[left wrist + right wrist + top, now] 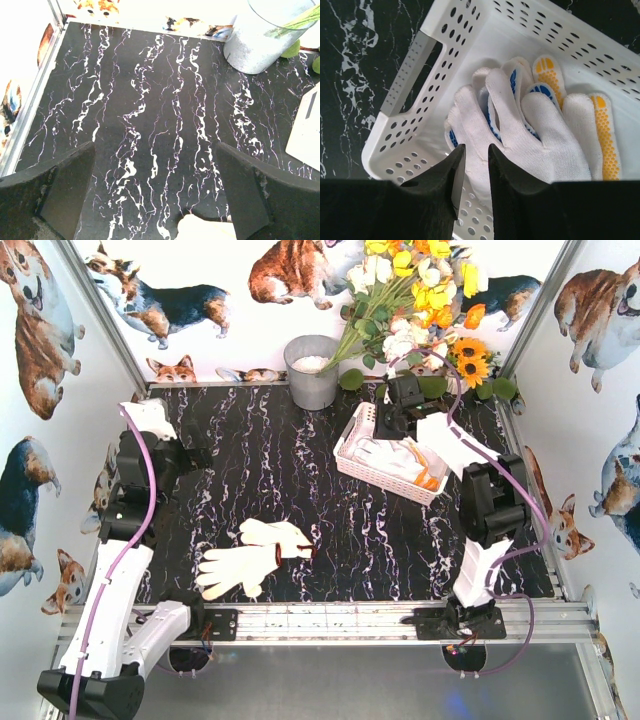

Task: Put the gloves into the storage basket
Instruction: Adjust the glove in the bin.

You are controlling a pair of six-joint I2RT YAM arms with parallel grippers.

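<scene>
Right wrist view: the basket [415, 65] runs off the top and right edges. The gloves [520, 130] inside it are cut off below, cuffs hidden behind the right gripper [476, 150]. Whether its narrowly parted fingers pinch fabric cannot be told. Left wrist view: a pale scrap [205, 229], cut by the bottom edge, cannot be identified.
</scene>
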